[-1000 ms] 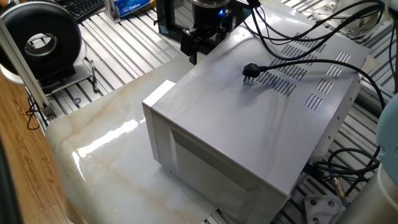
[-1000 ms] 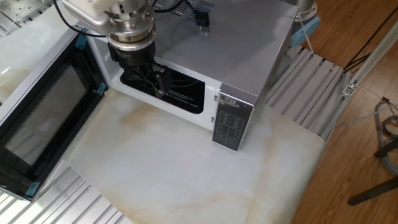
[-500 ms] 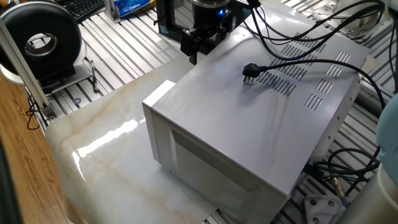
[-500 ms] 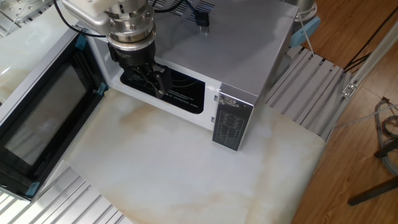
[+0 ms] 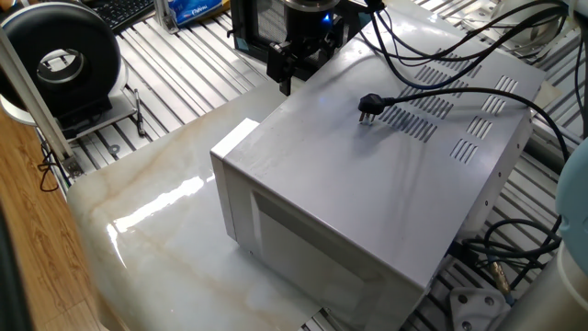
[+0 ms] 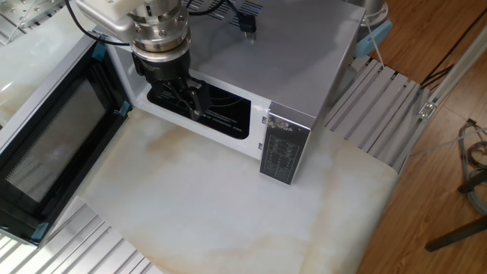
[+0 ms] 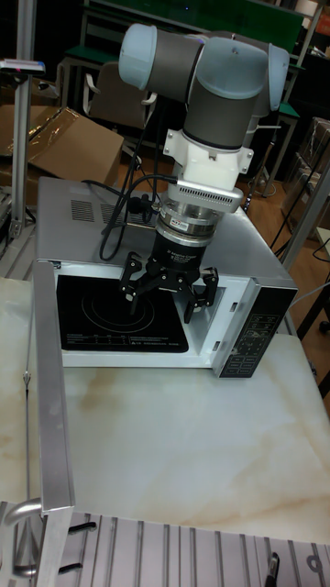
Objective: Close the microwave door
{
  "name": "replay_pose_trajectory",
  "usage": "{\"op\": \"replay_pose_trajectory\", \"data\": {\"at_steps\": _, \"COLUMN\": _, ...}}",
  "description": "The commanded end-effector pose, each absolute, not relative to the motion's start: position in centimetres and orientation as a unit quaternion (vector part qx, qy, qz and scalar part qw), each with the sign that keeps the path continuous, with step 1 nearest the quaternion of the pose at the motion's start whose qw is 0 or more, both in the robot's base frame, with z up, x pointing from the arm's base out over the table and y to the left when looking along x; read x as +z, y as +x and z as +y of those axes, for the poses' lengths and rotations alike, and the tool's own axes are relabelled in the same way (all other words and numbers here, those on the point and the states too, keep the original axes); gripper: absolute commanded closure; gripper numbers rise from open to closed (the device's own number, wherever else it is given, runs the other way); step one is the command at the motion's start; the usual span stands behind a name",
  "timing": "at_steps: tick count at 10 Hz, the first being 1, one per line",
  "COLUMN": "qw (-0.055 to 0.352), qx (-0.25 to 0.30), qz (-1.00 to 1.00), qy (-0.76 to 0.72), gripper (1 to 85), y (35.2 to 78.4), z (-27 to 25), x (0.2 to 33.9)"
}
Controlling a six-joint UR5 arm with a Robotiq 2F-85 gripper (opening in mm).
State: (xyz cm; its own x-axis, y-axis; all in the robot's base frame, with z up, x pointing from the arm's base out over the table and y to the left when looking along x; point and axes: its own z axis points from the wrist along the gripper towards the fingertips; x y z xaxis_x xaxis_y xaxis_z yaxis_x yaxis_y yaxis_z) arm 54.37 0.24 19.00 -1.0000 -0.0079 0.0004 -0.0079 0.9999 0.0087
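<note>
The microwave (image 5: pixel 386 184) is a large light-grey box on the marble table, with its black plug (image 5: pixel 370 104) lying on top. In the other fixed view the microwave door (image 6: pixel 53 144) stands swung wide open to the left, its dark meshed window facing up and right. The tall fixed view shows the door (image 7: pixel 50 394) edge-on at the left of the open cavity. My gripper (image 7: pixel 167 295) hangs open just in front of the cavity mouth, with nothing between its fingers and not touching the door. The gripper (image 6: pixel 189 100) is to the right of the door's hinge side.
The control panel (image 6: pixel 280 148) is at the microwave's right front. A black round drum-shaped device (image 5: pixel 62 60) stands off the table's far corner. Black cables (image 5: pixel 441 46) trail over the microwave's top. Bare marble table (image 6: pixel 213 205) lies in front, with slatted aluminium rails around it.
</note>
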Motion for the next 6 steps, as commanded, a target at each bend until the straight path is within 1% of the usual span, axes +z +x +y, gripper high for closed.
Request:
{"op": "replay_pose_trajectory", "data": {"at_steps": 1, "qw": 0.000, "qx": -0.004, "qz": -1.000, "qy": 0.004, "gripper": 1.7, "y": 54.4, "z": 0.5, "x": 19.0}}
{"op": "replay_pose_trajectory", "data": {"at_steps": 2, "qw": -0.066, "qx": 0.060, "qz": -0.995, "qy": 0.048, "gripper": 84.7, "y": 58.0, "z": -2.6, "x": 19.4}}
{"op": "replay_pose_trajectory", "data": {"at_steps": 6, "qw": -0.066, "qx": 0.062, "qz": -0.995, "qy": 0.049, "gripper": 84.7, "y": 57.9, "z": -2.7, "x": 19.4}}
